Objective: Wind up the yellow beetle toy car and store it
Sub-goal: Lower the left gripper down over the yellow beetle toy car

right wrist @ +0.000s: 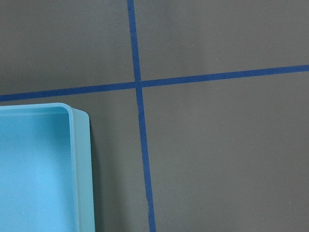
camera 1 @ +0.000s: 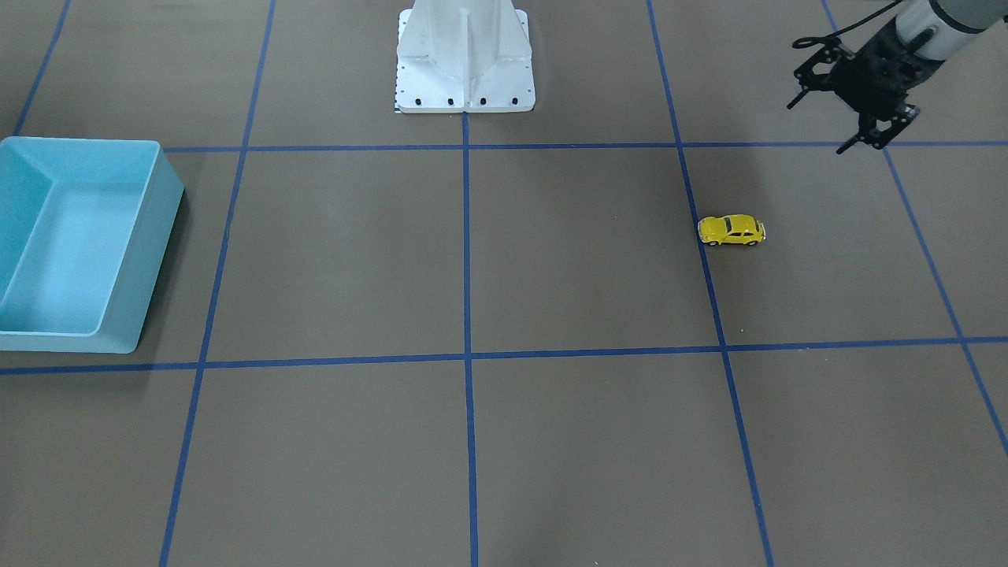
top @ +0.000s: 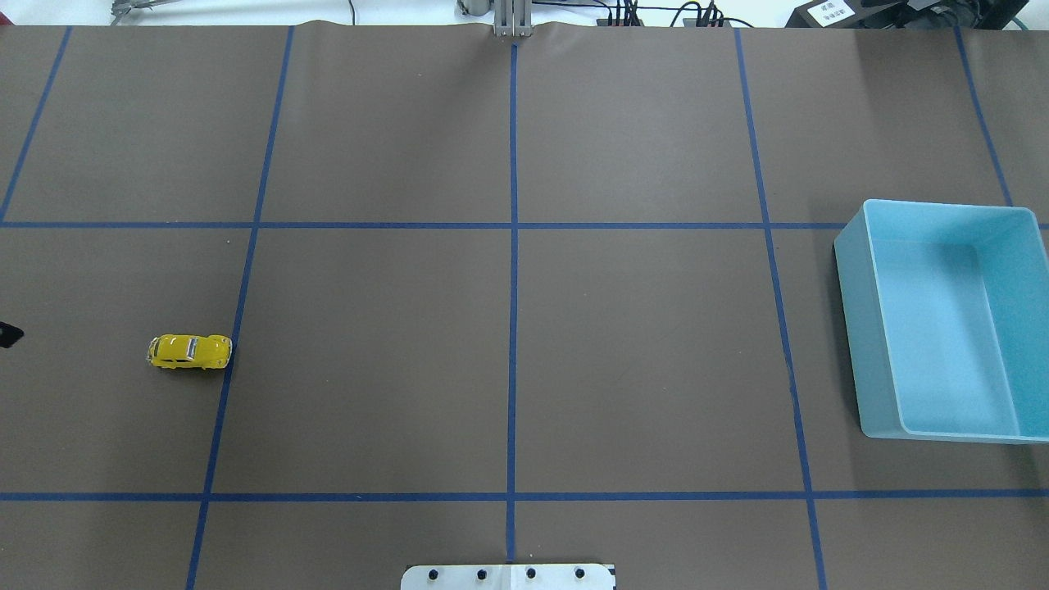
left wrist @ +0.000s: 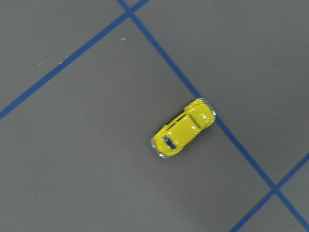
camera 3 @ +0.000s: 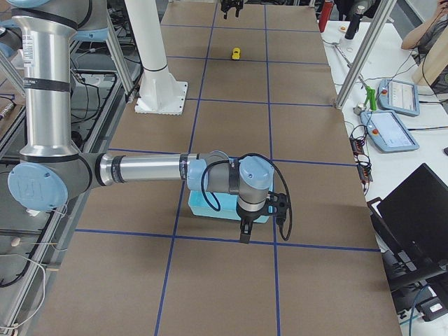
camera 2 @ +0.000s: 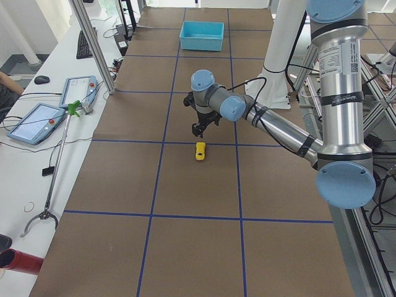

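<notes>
The yellow beetle toy car [camera 1: 731, 230] stands on its wheels on the brown table, beside a blue tape line; it also shows in the overhead view [top: 189, 351] and the left wrist view [left wrist: 183, 128]. My left gripper [camera 1: 878, 132] hangs above the table, apart from the car, toward the table's left end. It looks open and empty. My right gripper [camera 3: 245, 236] shows only in the exterior right view, above the table at a corner of the blue bin [camera 3: 199, 207]. I cannot tell whether it is open or shut.
The blue bin [top: 852, 328] is empty and stands far from the car at the table's right end; its corner shows in the right wrist view [right wrist: 79, 169]. The robot's white base [camera 1: 465, 71] stands at the table's middle edge. Blue tape lines grid the table.
</notes>
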You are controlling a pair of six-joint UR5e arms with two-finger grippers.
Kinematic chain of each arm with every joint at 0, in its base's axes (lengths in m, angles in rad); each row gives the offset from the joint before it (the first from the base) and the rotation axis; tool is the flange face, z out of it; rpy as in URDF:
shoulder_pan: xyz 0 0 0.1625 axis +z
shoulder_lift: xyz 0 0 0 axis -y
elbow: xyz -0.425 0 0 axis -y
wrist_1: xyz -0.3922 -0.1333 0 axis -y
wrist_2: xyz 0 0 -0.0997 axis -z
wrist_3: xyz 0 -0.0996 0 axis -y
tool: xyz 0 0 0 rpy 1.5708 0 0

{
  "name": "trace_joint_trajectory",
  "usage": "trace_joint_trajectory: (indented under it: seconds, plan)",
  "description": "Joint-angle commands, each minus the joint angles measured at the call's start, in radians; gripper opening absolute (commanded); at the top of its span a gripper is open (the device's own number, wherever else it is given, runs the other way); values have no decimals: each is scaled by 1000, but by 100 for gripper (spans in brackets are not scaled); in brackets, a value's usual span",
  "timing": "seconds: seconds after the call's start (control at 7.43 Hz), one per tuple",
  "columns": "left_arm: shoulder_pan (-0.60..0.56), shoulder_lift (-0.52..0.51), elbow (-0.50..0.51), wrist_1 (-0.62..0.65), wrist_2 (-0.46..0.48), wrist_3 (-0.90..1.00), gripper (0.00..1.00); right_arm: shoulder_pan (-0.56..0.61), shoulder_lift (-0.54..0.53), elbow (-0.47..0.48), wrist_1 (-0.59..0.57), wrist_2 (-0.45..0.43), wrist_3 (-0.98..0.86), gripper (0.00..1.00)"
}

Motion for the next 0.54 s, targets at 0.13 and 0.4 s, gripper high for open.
trace_joint_trajectory:
  seconds: [0.13,0.4]
  plan:
    - [88,-27,6,-40,103,220,100,0,-2,0,0,0,0,100]
    - [86,-44,70,-130,115,319,100,0,-2,-1,0,0,0,100]
